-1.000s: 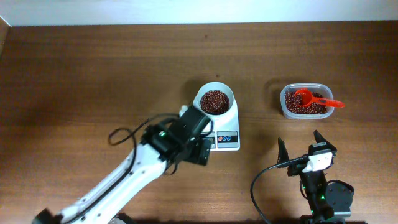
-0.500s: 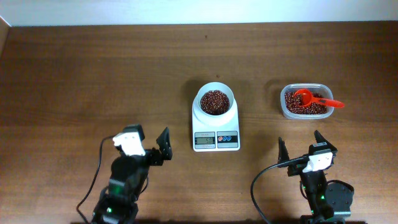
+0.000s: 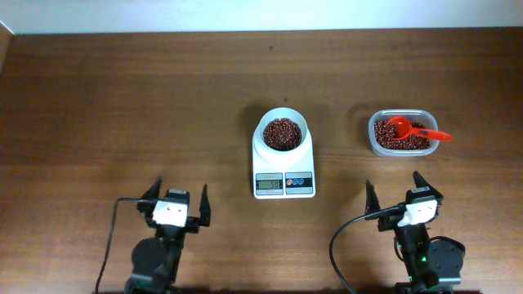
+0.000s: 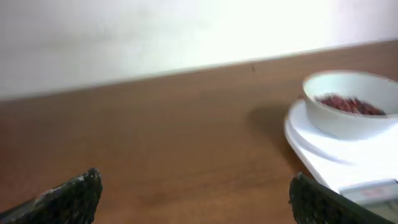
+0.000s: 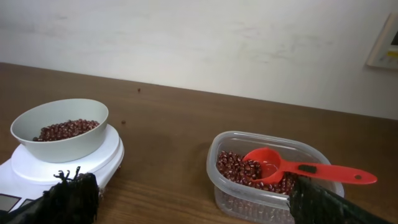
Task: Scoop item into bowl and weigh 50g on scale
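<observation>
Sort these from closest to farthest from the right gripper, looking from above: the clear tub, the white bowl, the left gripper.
1. The clear tub, just ahead of the right gripper, with the red scoop in it.
2. The white bowl, on the scale, ahead and to its left.
3. The left gripper, far off on the left side.

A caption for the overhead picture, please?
White bowl of beans on the scale; red scoop in the tub; left fingers and right fingers open.
</observation>
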{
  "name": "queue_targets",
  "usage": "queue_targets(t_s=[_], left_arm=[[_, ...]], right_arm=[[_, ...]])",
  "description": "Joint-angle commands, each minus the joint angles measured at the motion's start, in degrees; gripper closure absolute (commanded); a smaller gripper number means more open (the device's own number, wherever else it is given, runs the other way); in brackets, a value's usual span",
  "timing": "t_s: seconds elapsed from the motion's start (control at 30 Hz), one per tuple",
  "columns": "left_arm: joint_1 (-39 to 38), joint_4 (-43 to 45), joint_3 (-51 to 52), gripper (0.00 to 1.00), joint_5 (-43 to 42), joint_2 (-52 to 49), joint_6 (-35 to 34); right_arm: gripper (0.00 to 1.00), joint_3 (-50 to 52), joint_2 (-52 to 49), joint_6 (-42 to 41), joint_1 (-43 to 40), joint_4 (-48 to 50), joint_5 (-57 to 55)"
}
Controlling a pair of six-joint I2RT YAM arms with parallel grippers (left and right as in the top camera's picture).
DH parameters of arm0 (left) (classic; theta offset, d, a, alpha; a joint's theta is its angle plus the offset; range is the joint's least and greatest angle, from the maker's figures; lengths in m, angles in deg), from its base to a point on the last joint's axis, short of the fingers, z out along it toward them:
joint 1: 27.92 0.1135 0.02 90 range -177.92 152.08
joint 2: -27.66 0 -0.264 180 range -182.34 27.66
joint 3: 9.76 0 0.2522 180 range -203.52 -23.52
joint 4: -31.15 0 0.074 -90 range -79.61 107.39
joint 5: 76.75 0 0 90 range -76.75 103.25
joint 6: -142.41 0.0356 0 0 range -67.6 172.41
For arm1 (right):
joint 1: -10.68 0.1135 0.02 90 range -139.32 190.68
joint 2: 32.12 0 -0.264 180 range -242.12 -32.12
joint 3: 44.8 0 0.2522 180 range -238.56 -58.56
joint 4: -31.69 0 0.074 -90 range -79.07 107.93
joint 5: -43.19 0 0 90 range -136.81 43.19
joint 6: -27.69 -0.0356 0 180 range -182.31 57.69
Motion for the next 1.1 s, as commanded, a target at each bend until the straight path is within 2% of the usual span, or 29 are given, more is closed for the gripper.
queue_targets(t_s=[0.0, 1.07], left_arm=[[3.0, -0.3, 0.2, 0.01, 1.2, 4.2, 5.4], [4.3, -0.2, 0.1, 0.01, 0.9, 4.1, 5.4]], right_arm=[[0.01, 0.3, 0.4, -0.3, 0.3, -0.3, -0.3], [0.01, 0.3, 0.4, -0.3, 0.3, -0.3, -0.3]])
